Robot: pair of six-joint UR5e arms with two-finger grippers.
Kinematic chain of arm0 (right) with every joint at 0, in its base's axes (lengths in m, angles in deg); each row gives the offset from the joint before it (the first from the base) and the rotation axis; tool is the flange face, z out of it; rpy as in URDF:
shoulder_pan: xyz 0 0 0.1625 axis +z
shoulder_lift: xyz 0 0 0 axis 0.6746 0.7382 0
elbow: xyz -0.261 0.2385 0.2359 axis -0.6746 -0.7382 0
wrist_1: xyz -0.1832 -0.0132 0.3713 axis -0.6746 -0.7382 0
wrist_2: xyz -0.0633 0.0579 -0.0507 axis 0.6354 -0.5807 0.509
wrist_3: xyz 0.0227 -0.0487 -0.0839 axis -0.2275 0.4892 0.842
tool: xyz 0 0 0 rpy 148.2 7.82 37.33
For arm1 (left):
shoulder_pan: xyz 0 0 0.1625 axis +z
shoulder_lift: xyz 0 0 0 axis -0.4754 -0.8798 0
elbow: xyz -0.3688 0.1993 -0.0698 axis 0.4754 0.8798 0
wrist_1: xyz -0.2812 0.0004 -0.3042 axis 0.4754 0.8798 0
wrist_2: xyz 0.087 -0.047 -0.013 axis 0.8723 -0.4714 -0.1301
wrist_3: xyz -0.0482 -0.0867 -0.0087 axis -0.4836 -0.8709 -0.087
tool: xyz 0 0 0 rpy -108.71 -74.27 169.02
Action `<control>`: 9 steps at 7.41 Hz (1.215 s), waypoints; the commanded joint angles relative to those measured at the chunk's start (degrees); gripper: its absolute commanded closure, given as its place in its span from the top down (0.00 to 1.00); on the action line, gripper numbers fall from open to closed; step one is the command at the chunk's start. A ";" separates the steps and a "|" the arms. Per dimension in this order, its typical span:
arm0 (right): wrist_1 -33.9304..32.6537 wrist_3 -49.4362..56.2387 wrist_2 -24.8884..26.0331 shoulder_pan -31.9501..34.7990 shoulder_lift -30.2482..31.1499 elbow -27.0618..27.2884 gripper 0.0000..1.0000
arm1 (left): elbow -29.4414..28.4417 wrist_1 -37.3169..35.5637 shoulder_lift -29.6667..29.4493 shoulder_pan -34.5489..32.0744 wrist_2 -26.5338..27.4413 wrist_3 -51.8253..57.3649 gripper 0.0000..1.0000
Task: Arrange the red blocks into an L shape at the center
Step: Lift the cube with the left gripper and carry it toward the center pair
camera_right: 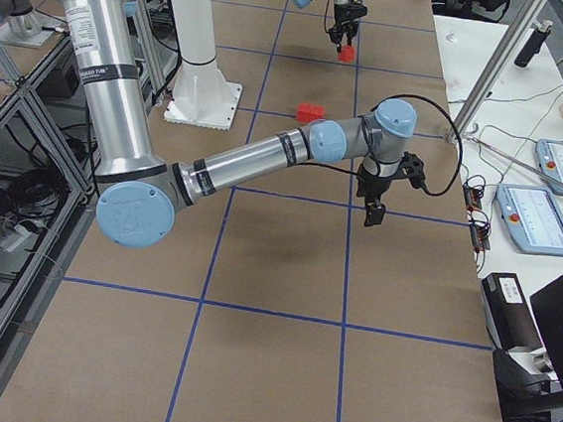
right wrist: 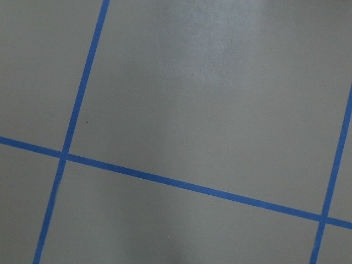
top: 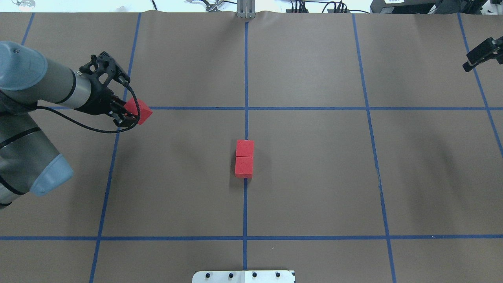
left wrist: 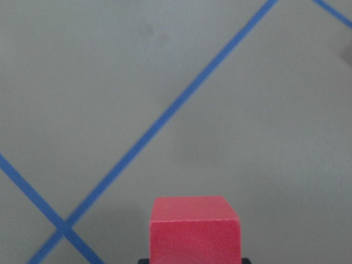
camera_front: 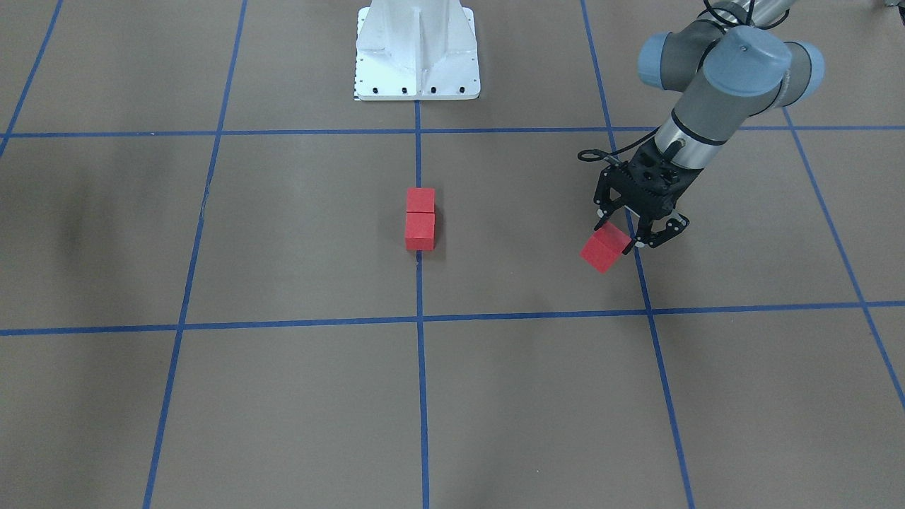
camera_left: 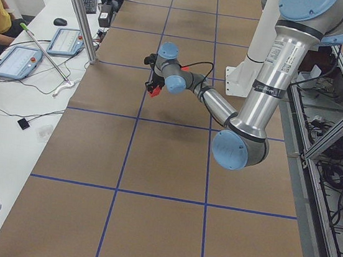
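Nearest, two red blocks (top: 244, 158), touching end to end on the centre blue tape line (top: 246, 122). Farther left, left gripper (camera_front: 620, 234) clenched on third red block (top: 141, 111), near a grid crossing. Farthest, right gripper (top: 468, 66); whether its jaws are parted cannot be told.

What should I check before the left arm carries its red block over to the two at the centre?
1. Held block gripped by left gripper: ok.
2. Held block off the table: ok, it appears lifted.
3. Two centre blocks touching in a straight row: ok.
4. Held block squared with that row: not ok, it looks rotated.
5. Right gripper away from the centre: ok.
6. Right gripper open or shut: cannot tell.
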 commanded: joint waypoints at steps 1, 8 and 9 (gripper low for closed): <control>0.00 -0.01 0.01 0.00 -0.09 -0.08 1.00 | -0.51 -4.11 -4.59 0.88 1.81 0.37 0.00; 0.00 0.07 0.01 0.00 0.00 -0.08 1.00 | 0.10 -4.28 -8.11 7.13 1.64 34.02 0.00; 0.00 0.07 -0.07 0.00 0.00 -0.08 1.00 | -0.51 -7.68 -8.28 7.30 1.73 33.51 0.00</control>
